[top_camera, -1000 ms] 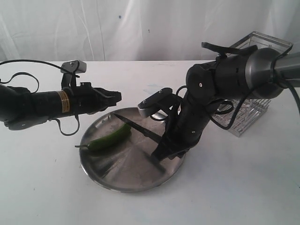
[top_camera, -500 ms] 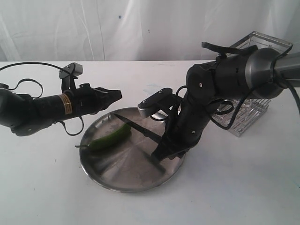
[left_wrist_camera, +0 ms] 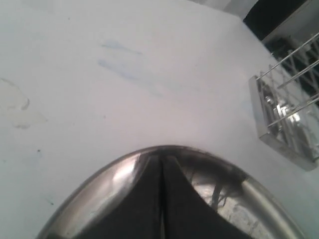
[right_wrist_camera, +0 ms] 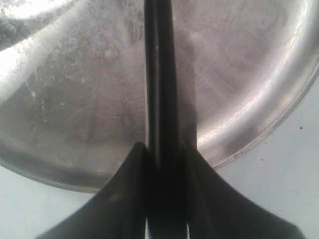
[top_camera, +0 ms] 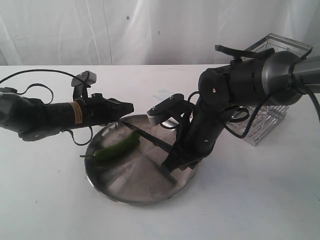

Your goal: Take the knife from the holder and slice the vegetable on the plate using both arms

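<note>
Left arm advanced over the last second: the left gripper (top_camera: 131,107) has slid forward and slightly down, and its tips now stand above the plate (top_camera: 145,201) rim, just beyond the knife (top_camera: 150,138) point. Its fingers (left_wrist_camera: 149,204) are pressed together with nothing between them; the left wrist view confirms this, showing only the plate edge under the tips and the holder (left_wrist_camera: 289,124) well off ahead. Right side unchanged across the same interval: the right gripper (top_camera: 170,164) stays clamped on the knife handle, fingers (right_wrist_camera: 124,199) bracketing the dark shaft, blade angled out from the jaws over the plate toward the left gripper. The chili (top_camera: 117,147) lies on the plate below and short of the left gripper tips, stem pointing back along the left arm; its blunt end sits right at the blade near the point. Cannot tell whether the edge touches it or rides just above. The holder (top_camera: 272,120) stands behind the right arm on the table (top_camera: 250,205), no knife in it. Judgement: the knife fetch is done and the blade is staged; the left arm's approach reads as a move to pin the chili. With jaws shut it could only press, not grasp. No cut is visible. Risk: left tips crowd the knife point.
</note>
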`<state>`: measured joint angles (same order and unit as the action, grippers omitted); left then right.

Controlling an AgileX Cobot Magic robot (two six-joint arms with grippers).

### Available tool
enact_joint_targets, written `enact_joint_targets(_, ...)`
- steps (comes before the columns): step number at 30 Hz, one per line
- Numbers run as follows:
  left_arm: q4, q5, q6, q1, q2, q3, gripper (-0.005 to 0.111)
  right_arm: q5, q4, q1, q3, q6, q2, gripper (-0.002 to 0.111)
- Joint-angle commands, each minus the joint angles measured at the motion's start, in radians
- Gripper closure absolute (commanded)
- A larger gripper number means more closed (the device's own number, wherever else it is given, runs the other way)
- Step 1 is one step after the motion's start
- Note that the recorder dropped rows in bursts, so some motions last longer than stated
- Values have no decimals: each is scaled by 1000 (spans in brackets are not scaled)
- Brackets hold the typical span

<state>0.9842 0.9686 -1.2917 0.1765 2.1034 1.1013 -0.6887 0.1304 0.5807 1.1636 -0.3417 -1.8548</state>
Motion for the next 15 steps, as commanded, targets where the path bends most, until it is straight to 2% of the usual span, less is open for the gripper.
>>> enact_joint_targets(1, 46, -92, 10, 26, 2, 4, 107, -5, 3, 0, 1, 3, 2, 108)
enact_joint_targets(5, 82, -144, 1, 40, 2, 4, 107, -5, 3, 0, 1, 5, 2, 108)
enact_joint_targets(11, 155, -340, -185, 46, 2, 4, 107, -5, 3, 0, 1, 5, 2, 108)
enact_joint_targets(15, 186, -370, -205, 46, 2, 4, 107, -3, 3, 0, 1, 12, 1, 108)
